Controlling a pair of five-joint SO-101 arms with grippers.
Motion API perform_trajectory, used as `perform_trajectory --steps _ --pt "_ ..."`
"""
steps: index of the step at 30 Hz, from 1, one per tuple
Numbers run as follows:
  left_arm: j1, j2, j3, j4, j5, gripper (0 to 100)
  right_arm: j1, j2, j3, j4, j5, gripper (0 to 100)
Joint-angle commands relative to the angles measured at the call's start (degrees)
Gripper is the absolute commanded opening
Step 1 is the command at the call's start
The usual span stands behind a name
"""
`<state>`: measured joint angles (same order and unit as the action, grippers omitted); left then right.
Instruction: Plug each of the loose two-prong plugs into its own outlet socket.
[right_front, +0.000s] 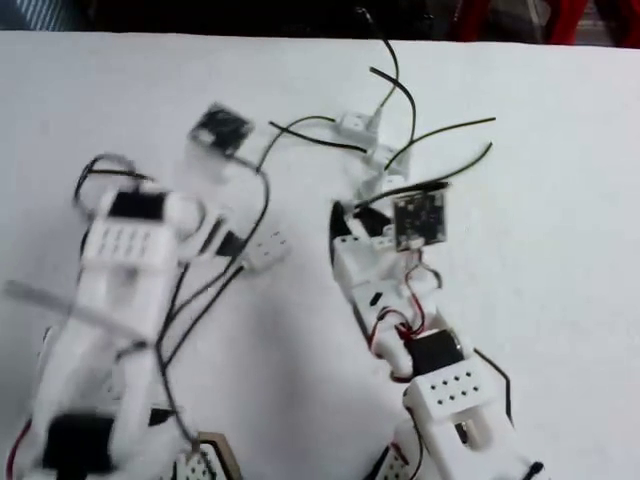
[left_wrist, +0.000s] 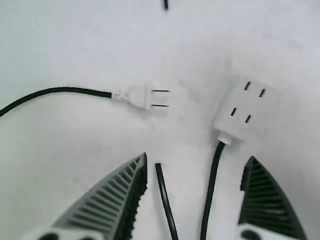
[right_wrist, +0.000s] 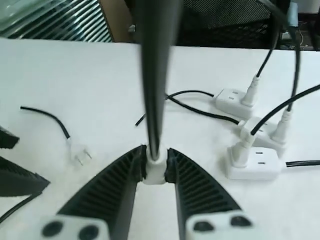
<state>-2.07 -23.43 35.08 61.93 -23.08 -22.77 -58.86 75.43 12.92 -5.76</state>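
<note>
The left tool (left_wrist: 197, 159) hung wide open above the bench (left_wrist: 65, 40), where the loose plug (left_wrist: 142, 96) lay near the outlet block (left_wrist: 241, 111), not touching it. The right tool (right_wrist: 156, 151) was clamped on a second plug (right_wrist: 154, 171). Recommended: grip the loose plug across its body, prongs clear and square to the slots.

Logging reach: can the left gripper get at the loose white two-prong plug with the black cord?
Probably yes: the left gripper is open and empty; the white two-prong plug lies uncovered just ahead.
</note>
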Motion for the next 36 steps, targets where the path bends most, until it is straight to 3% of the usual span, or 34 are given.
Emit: perform_trajectory --steps 1,8,16,22,26,36 --pt "-4.2 -16.0 13.9 -10.8 3.4 30 -1.6 4.2 -4.0 -1.3 1.6 1.7" --pt "-11.9 -33.5 32.0 -20.9 4.0 30 -2.4 19.4 -12.1 -0.7 1.7 1.7" --pt "-17.0 -38.8 44.2 -29.1 3.9 31 -7.6 28.4 -20.7 5.0 6.0 1.7" --pt "-17.3 -38.7 46.0 -31.6 3.7 31 -11.4 33.2 -23.9 4.9 10.0 1.7" --pt "-16.9 -38.8 47.6 -31.9 -0.7 30 -13.4 38.5 -27.3 4.9 11.5 1.7" --pt "-16.9 -38.9 47.6 -32.0 -1.1 31 -12.5 47.5 -31.4 4.3 13.8 1.7"
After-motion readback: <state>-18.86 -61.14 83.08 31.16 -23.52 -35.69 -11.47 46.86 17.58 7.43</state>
